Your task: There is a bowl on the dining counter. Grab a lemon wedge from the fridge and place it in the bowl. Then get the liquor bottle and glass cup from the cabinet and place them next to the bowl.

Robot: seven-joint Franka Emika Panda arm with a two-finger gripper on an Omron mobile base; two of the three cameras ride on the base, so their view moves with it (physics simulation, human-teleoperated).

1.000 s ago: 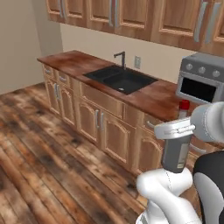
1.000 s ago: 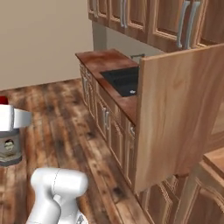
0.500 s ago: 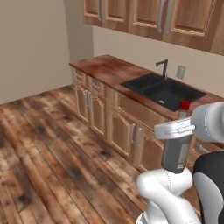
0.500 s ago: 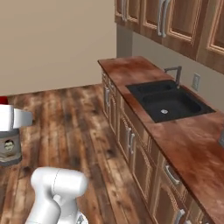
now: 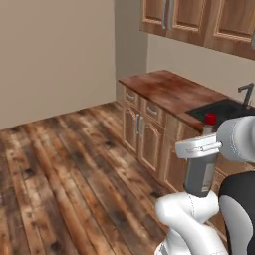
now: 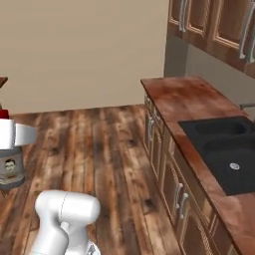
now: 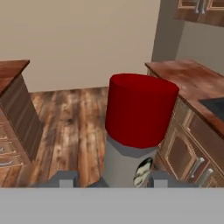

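In the left base view the grey liquor bottle with a red cap (image 5: pixel 201 169) hung upright in the pincer (image 5: pixel 199 149), jaws clamped on its body, over the wooden plank floor (image 5: pixel 64 169) beside the reddish wooden worktop (image 5: pixel 169 92); this looked like the bottle-carrying step, next needing a drive to the dining counter and a set-down beside the bowl. In the right base view the bottle (image 6: pixel 10 167) sat at the left edge, the black sink basin (image 6: pixel 224 149) in the worktop looking empty. In the hand view the bottle's red cap (image 7: pixel 140 109) rose between the dark fingertips (image 7: pixel 65 179).
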